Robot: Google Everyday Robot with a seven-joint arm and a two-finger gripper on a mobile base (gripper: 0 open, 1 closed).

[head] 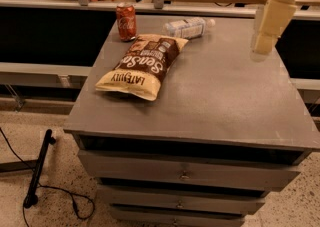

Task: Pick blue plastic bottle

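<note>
The blue plastic bottle (186, 27) is clear and ribbed with a pale label and a white cap. It lies on its side at the far edge of the grey cabinet top (225, 101), cap pointing right. My gripper (261, 50) hangs cream-coloured in the air at the upper right, above the cabinet's right side. It is to the right of the bottle and apart from it, holding nothing that I can see.
A red soda can (126, 21) stands upright at the far left corner, left of the bottle. A brown-and-yellow chip bag (144, 66) lies just in front of the can and bottle. Drawers (185, 173) face me below. A black cable and stand (37, 171) lie on the floor at left.
</note>
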